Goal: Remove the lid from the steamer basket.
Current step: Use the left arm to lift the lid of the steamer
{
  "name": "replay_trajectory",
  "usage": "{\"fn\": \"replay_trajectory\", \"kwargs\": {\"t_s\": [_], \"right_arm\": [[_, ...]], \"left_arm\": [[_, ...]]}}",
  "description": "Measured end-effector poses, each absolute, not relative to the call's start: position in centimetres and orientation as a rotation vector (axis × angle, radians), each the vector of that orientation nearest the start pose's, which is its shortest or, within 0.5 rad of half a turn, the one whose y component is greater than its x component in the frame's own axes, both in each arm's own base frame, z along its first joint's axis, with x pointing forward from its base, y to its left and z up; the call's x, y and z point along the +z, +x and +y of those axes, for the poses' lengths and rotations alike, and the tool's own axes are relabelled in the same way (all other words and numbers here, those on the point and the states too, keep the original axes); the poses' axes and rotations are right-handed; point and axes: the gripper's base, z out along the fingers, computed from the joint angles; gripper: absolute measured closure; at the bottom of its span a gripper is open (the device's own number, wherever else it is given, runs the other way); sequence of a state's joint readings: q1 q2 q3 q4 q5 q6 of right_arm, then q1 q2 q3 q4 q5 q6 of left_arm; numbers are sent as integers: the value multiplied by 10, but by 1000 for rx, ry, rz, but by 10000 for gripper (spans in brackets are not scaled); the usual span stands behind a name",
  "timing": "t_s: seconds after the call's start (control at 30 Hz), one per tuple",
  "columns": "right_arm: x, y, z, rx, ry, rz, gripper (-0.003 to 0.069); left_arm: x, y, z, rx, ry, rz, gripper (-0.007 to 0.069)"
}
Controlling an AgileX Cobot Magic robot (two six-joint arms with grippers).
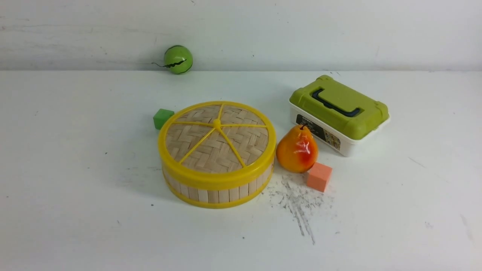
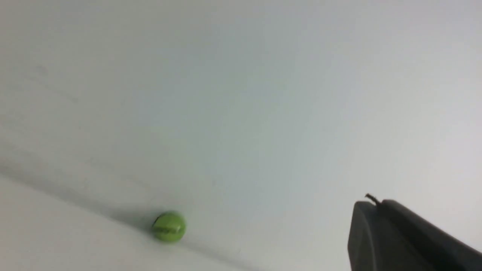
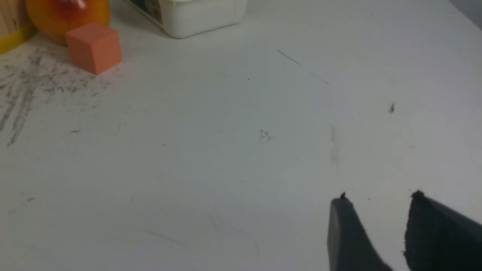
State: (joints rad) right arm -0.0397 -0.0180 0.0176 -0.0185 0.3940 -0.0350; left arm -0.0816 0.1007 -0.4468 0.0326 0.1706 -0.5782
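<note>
Marking white box (image 1: 348, 149): blurred lettering (image 1: 307, 119)

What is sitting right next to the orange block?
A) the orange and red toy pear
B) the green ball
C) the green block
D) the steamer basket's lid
A: the toy pear sits right beside the orange block on the table.

left gripper (image 2: 372, 205) shut, right gripper (image 3: 379, 195) open, both arms outside the front view
</note>
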Motion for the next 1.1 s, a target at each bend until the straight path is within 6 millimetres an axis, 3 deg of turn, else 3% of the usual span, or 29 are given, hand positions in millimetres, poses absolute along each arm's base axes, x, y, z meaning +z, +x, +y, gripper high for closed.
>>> {"fn": "replay_trajectory", "kwargs": {"t_s": [0.17, 0.2, 0.27, 0.3, 0.43, 0.6, 0.83, 1.1], "right_arm": [[173, 51, -3, -70, -7, 1878, 419], [173, 51, -3, -70, -7, 1878, 419], [173, 51, -3, -70, -7, 1878, 419], [173, 51, -3, -70, -7, 1878, 419], [173, 51, -3, -70, -7, 1878, 419], [173, 51, -3, -70, -7, 1878, 419], [173, 51, -3, -70, -7, 1878, 419], [173, 51, -3, -70, -7, 1878, 419]], "left_arm": [[336, 80, -2, -367, -396, 1754, 637], [335, 82, -2, -360, -400, 1773, 637], [317, 116, -4, -289, -442, 1998, 637], [315, 118, -4, -284, -445, 2014, 637], [283, 158, -8, -233, -504, 2244, 637], [261, 180, -13, -250, -557, 2380, 637], [273, 209, -30, -438, -508, 2444, 637], [307, 258, -63, -769, -134, 2518, 637]]}}
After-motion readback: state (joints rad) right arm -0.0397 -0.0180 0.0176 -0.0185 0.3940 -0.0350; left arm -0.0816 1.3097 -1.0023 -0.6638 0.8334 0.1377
